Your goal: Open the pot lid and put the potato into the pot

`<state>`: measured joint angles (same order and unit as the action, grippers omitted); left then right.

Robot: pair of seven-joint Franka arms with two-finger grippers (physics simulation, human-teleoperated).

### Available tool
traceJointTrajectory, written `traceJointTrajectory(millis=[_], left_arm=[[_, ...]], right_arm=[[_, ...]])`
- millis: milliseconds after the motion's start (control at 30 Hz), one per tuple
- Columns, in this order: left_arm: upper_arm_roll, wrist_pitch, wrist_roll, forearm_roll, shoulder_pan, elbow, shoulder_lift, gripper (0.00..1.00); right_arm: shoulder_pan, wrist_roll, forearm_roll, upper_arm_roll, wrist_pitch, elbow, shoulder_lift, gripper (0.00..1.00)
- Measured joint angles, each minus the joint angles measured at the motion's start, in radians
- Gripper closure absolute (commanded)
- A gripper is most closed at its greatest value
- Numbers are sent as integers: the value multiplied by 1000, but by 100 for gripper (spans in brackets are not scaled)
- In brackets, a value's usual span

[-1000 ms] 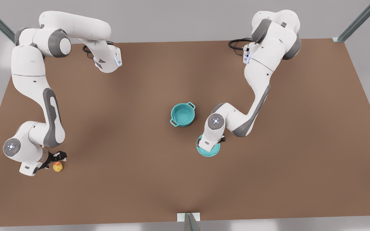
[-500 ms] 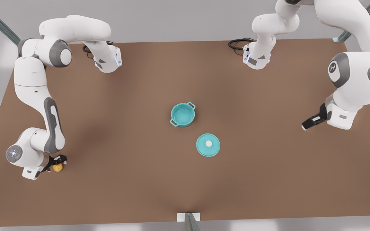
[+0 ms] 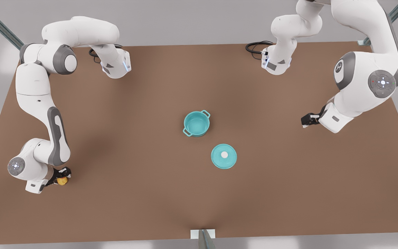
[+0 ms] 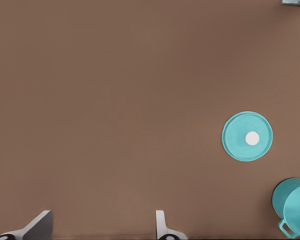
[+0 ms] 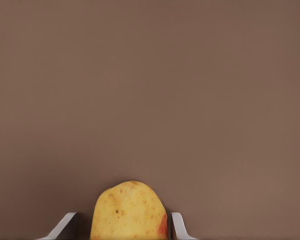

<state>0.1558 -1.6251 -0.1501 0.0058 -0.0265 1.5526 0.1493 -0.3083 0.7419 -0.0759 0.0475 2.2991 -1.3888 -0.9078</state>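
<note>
Handling, by my judgement: the small roundish yellow potato with an orange-red patch point(image 5: 128, 210) looks light, firm and a little uneven, so it should bear a pinch across its widest part without harm. Its rounded skin could roll or slip if I take it off-centre.

My right hand point(image 3: 59, 175) is at the near left of the brown bench point(image 3: 143, 193), its fingers point(image 5: 177, 225) standing close on either side of the potato point(image 3: 62, 180). Whether they press it or merely bracket it I cannot tell. The potato sits low at the bench; I cannot say whether it is lifted.

Appearance: dull yellow skin with faint brown specks, and the reddish patch on one lower flank.

The small round teal cooking pot with two loop handles point(image 3: 196, 123) stands uncovered mid-bench, its inside bare. The flat round teal lid with a white centre knob point(image 3: 224, 156) lies flat just beside it, nearer and to the right, not touching.

My left hand point(image 3: 308, 120) hangs over the right of the bench, fingers point(image 4: 162, 227) spread, holding nothing, and waits. From its wrist view the lid point(image 4: 247, 136) and the pot point(image 4: 295, 206) sit apart.
</note>
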Motion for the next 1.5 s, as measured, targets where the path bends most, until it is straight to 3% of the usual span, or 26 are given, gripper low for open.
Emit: traceJointTrajectory(millis=[167, 333, 733, 900, 1033, 1367, 1500], left_arm=[[-10, 17, 36, -6, -78, -1, 3, 0], [-14, 26, 63, -2, -70, -1, -1, 0], [-24, 35, 104, 1, -73, 2, -4, 0], [-24, 37, 115, 1, -73, 2, -4, 0], [-24, 38, 121, -2, -73, 2, -4, 0], [-34, 41, 132, -6, -73, 3, -6, 0], [-33, 42, 136, -7, -74, 2, -6, 0]], right_arm=[[0, 10, 0, 0, 1, 1, 0, 44], [0, 23, 4, 0, -1, 1, 2, 53], [43, 52, 11, 28, -53, 1, 127, 53], [165, 53, 13, 33, -149, 2, 253, 53], [269, 47, 15, 100, -226, 3, 308, 53], [771, -73, 8, 145, -296, 37, 335, 53], [897, -167, 3, 146, -322, -8, 378, 54]])
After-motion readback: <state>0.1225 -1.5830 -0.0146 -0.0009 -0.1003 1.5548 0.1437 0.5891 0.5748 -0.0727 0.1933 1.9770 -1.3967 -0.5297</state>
